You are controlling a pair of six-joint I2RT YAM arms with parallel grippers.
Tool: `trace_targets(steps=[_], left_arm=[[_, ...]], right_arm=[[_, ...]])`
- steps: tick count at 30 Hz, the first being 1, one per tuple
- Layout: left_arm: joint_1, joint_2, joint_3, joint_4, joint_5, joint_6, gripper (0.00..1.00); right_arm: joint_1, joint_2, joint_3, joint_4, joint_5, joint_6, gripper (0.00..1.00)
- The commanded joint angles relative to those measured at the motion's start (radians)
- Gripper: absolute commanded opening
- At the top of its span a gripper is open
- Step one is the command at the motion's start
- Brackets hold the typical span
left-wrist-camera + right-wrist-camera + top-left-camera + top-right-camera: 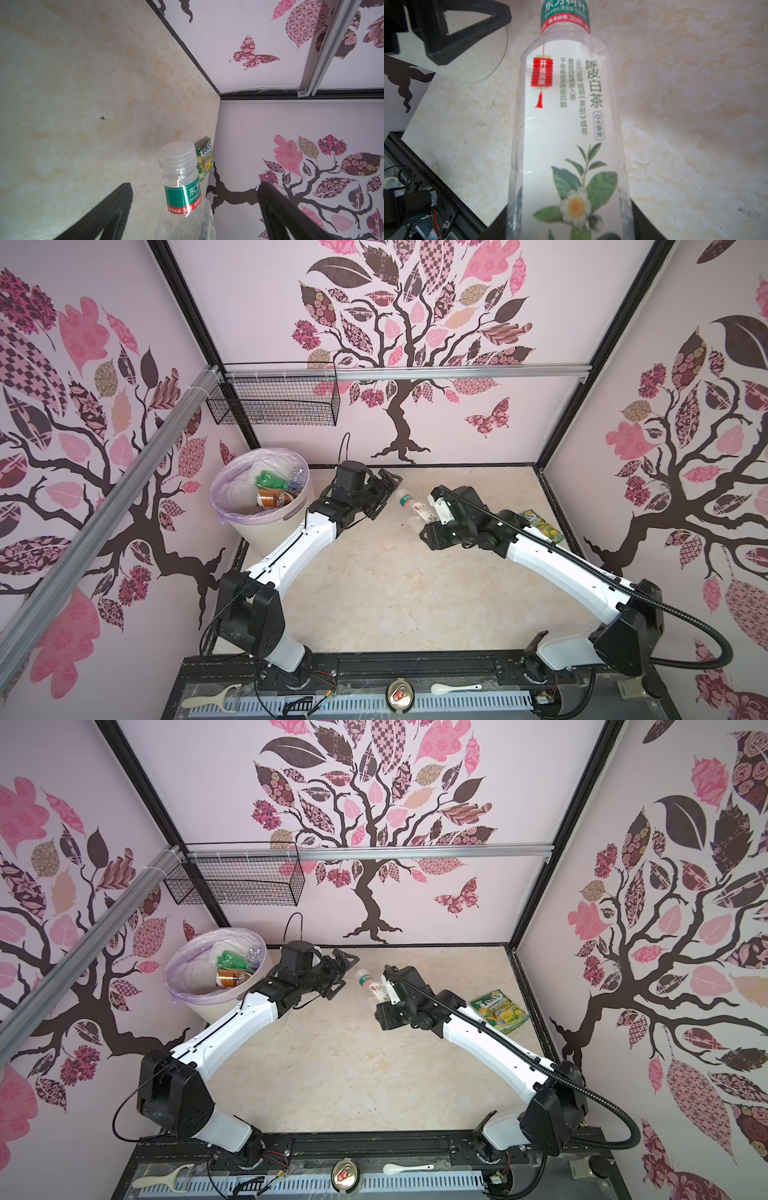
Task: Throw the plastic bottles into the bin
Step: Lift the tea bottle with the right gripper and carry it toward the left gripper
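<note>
Clear plastic bottle (415, 508) is hanging over the table (374, 593), the right gripper (432, 519) pinching its lower body, the left gripper (384, 495) hovering at its cap (176, 152) with fingers spread, the bin (270, 526) well apart; a bump there could be levering it loose.

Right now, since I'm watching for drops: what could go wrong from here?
1. The right gripper holds the clear bottle by its lower body, cap toward the open left gripper; letting go before the left closes would likely drop it.
2. A grip on the narrow, smooth neck may slip.
3. The bin stands close beside the left arm; swinging there could knock it.
</note>
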Motion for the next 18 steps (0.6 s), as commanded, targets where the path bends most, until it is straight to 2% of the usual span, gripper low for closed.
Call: trace_targets(steps=[1,5,12,18], left_arm=[[-0.001,0.027,0.037,0.03,-0.014,0.027,0.98],[-0.008,0.063,0.063,0.043,-0.002,0.022,0.95],[-0.025,0.085,0.063,0.073,0.006,0.014,0.82],[-0.024,0.079,0.041,0.091,0.015,0.008,0.59]], right_arm=[[0.008,-0.022,0.068,-0.022,-0.003,0.034,0.54],[0.017,-0.008,0.099,-0.025,-0.016,0.043,0.53],[0.052,0.041,0.162,-0.028,-0.029,0.044,0.53],[0.074,0.084,0.194,-0.026,-0.037,0.047,0.54]])
